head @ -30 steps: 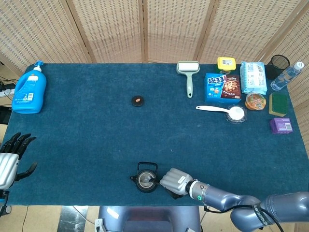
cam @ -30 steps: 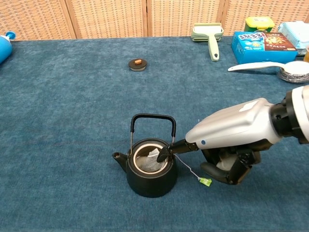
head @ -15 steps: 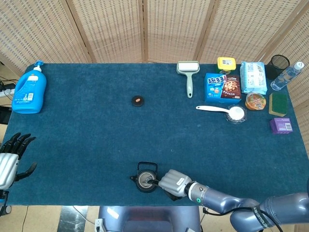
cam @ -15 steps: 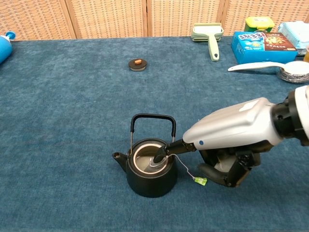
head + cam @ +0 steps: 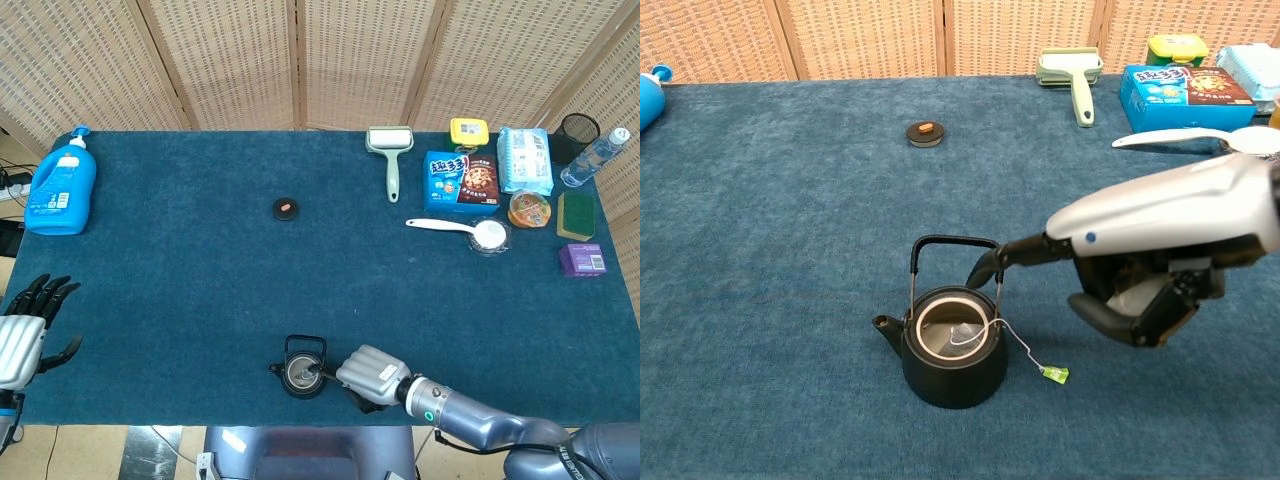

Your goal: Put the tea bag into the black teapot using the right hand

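The black teapot stands lidless near the table's front edge, also seen in the head view. The tea bag lies inside it. Its string runs over the rim to a green tag on the cloth. My right hand hovers to the right of the pot and above it, holding nothing. One finger points toward the pot's handle, and the thumb hangs apart below. In the head view the right hand sits just right of the pot. My left hand is at the far left edge with its fingers spread.
The teapot's lid lies mid-table toward the back. A blue detergent bottle stands back left. At the back right are a lint roller, a cookie box, a white spoon and several small packages.
My right hand has risen, taking its fingertip out of the teapot's mouth. The tea bag stays inside and the tag has settled on the cloth.
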